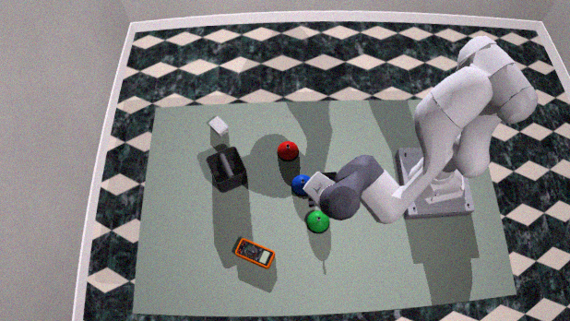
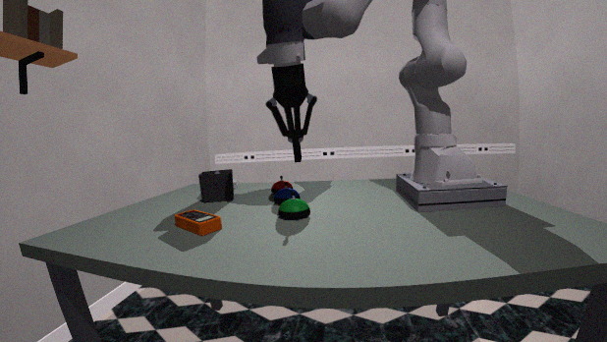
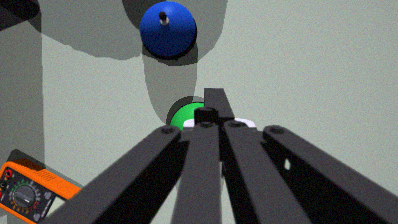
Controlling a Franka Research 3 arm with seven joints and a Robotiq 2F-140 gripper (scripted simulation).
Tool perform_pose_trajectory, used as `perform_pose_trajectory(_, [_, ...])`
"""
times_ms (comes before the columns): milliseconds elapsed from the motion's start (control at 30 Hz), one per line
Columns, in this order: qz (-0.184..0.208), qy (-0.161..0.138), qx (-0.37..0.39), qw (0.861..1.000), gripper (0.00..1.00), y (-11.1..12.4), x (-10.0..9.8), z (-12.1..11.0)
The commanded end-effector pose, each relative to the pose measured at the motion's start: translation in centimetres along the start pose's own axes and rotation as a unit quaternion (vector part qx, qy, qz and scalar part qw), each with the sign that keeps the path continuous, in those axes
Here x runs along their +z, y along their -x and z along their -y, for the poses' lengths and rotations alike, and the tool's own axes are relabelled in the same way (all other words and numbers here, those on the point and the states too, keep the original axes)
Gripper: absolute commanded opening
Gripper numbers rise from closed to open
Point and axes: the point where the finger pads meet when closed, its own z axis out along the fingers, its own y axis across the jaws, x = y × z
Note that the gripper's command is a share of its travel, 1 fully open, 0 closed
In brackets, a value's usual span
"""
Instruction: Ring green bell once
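On the counter (image 2: 373,246) the green bell (image 2: 294,208) lies just in front of the blue bell (image 2: 286,195). The jaws are closed together, holding nothing, high above it. A descent slightly off could press the blue one instead. The dark box (image 1: 226,169) holds one dark bar, it seems.

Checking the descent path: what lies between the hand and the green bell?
Nothing: in the exterior view the shut hand hangs above the green bell with only air between.
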Motion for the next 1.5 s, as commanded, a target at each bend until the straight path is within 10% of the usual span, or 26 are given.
perform_pose_trajectory(0, [0.065,-0.015,-0.094,0.993,0.10,1.5,-0.1,1.1])
perform_pose_trajectory(900, [0.177,-0.031,-0.143,0.973,0.10,2.9,-0.4,1.5])
perform_pose_trajectory(1467, [0.177,-0.031,-0.143,0.973,0.10,3.8,4.7,1.0])
